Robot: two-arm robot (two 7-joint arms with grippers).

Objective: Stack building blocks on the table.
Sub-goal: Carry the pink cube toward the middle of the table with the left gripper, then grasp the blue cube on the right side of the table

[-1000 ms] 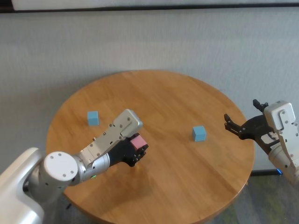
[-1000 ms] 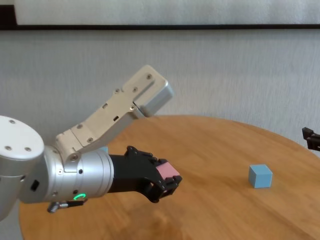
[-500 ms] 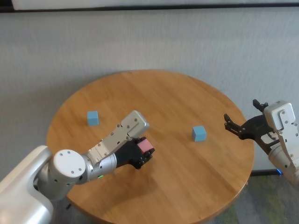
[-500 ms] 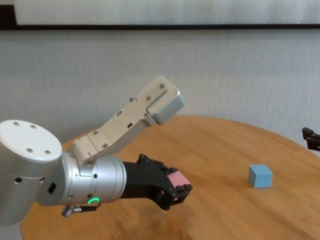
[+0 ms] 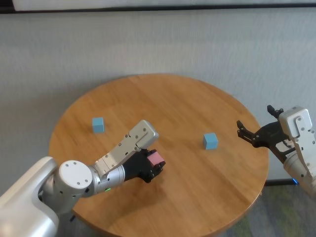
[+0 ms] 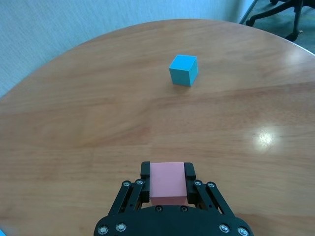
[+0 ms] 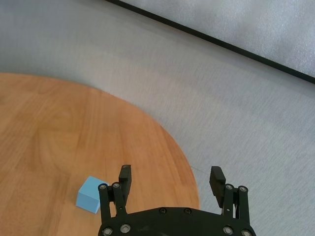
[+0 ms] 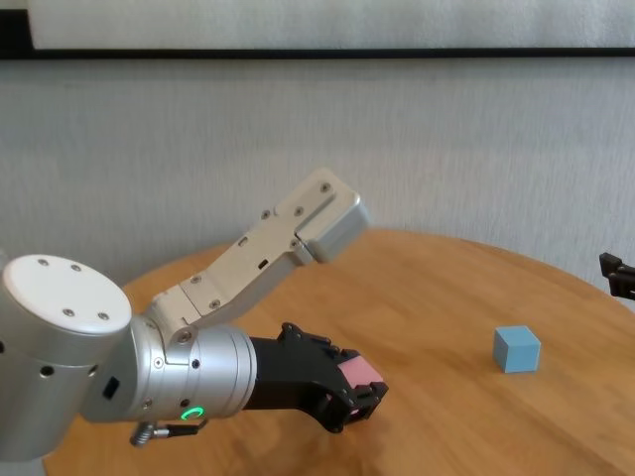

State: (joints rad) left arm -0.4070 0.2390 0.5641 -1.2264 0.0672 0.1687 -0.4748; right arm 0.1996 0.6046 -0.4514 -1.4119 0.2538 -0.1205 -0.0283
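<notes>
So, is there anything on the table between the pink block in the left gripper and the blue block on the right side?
Nothing: only bare table separates the pink block, held by the left gripper, from the blue block, clearest in the left wrist view.

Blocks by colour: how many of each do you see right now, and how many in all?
Pink: 1, the pink block held in the left tool.
Light blue: 2, the left blue block and the right blue block, both on the table.
Total: 3.

A pale grey textured wall [image 5: 158, 44] carries a dark strip [image 5: 148, 10].
</notes>
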